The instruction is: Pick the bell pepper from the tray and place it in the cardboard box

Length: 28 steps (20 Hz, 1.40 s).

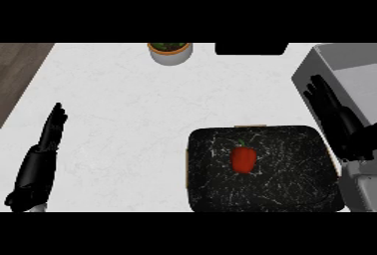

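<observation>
A red bell pepper (244, 159) lies near the middle of a black marbled tray (294, 191) at the counter's front right. My right hand (340, 119) is to the right of the tray, over its right edge, fingers straight and pointing away from me, apart from the pepper. At the left side of the counter my left hand (50, 130) rests open with its fingers straight, far from the tray. A thin tan strip (250, 125) peeks out at the tray's far edge; I cannot tell whether it belongs to the cardboard box.
A white pot with a green plant (171, 52) stands at the back of the white counter (125, 109). A dark object (250, 48) sits at the back edge. A grey box-like shape (346, 69) fills the right edge. The counter's left edge (29, 79) borders brown flooring.
</observation>
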### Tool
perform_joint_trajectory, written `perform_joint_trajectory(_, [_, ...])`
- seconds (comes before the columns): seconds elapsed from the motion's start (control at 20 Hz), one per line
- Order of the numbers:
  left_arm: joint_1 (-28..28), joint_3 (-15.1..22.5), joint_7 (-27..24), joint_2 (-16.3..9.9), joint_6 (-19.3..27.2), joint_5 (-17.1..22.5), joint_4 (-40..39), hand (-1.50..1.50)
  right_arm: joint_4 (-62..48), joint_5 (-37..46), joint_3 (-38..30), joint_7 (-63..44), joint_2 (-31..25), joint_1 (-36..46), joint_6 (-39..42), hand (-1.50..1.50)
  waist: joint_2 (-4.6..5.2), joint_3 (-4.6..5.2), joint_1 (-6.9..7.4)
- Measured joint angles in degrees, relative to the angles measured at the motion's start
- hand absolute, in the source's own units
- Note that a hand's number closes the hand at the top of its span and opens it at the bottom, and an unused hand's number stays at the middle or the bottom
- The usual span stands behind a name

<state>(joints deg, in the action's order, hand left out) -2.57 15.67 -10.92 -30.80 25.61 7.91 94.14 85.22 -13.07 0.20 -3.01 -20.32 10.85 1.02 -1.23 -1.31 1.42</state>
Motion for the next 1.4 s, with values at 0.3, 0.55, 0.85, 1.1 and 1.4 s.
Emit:
perform_joint_trajectory(0.3, [-1.38,-2.33,3.97,2.65,1.16,3.48,-4.2,0.0,6.25,13.54,0.8,-1.45,1.89,-2.18,-16.7,1.5,0.57,1.38,-2.95])
perform_joint_trajectory(0.55, [-2.22,-2.91,7.5,5.04,1.38,6.68,-6.61,0.0,5.71,28.91,1.12,-7.16,-1.66,-8.29,-28.1,-1.5,0.94,2.3,-5.45])
perform_joint_trajectory(0.85, [-1.06,-3.27,9.49,6.81,1.17,8.33,-9.35,0.0,10.98,49.37,6.49,-15.57,2.33,-17.42,-40.5,-1.5,0.81,2.11,-5.64])
perform_joint_trajectory(1.1, [0.59,-3.85,10.2,6.96,0.25,9.02,-11.01,0.0,16.99,64.13,11.3,-28.08,5.76,-24.31,-37.61,-1.5,0.93,2.1,-5.12])
perform_joint_trajectory(1.4, [2.62,-3.14,10.36,8.17,-0.2,8.56,-13.32,0.0,27.38,78.04,17.82,-45.6,11.8,-26.4,-24.05,-1.5,1.13,1.99,-3.62])
